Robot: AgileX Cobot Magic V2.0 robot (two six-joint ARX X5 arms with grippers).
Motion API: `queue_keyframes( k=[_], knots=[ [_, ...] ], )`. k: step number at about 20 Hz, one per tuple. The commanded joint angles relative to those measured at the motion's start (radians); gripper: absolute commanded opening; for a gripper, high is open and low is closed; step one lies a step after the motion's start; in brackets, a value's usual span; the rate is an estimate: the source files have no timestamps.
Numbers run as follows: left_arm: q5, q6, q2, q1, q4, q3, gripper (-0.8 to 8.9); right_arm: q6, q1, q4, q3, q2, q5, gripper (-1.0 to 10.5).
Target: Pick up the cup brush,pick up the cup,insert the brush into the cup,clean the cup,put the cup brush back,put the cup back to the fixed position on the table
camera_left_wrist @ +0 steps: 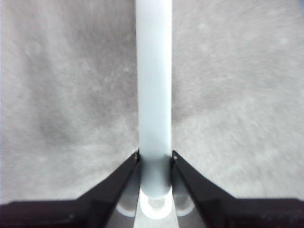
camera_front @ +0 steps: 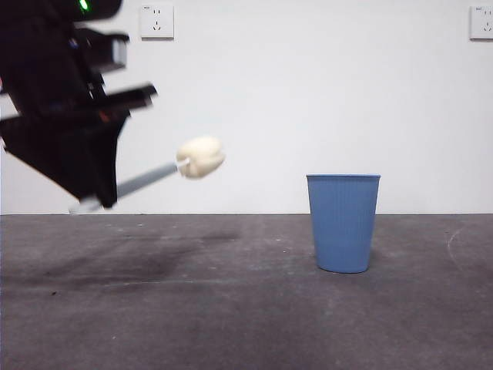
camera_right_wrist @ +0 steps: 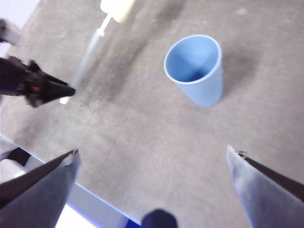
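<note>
Above the table's [camera_front: 231, 308] left side, one cup brush [camera_front: 154, 177] is held clear of the surface, its long axis slanting up with the sponge head toward the cup [camera_front: 343, 222].
Clamped on the grey handle near its white end, the left gripper [camera_left_wrist: 155, 159] hangs from a dark, tilted arm. One blue cup stands upright, well apart. High above it, the right gripper [camera_right_wrist: 152, 159] has its jaws wide apart.

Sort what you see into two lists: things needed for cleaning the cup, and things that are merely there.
Needed for the job:
- brush, held off the table in the left claw
- blue cup, standing upright on the table
- right claw, open above the cup

Merely there:
- two wall sockets
</note>
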Motion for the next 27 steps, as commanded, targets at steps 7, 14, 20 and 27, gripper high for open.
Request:
queue_keyframes(
  k=[7,14,20,27],
  knots=[
    [0.030,0.105,-0.275,-0.002,-0.137,-0.010,-0.09,0.145,0.061,0.512,-0.341,0.050,0.051,5.3],
    [0.030,0.162,-0.356,-0.002,-0.257,-0.010,-0.09,0.109,0.139,0.823,-0.440,0.277,0.138,5.3],
    [0.030,0.171,-0.356,-0.002,-0.248,-0.010,-0.09,0.050,0.199,1.012,-0.440,0.486,0.211,5.3],
    [0.030,0.170,-0.356,-0.002,-0.248,-0.010,-0.09,0.018,0.257,1.231,-0.440,0.642,0.288,5.3]
  ],
)
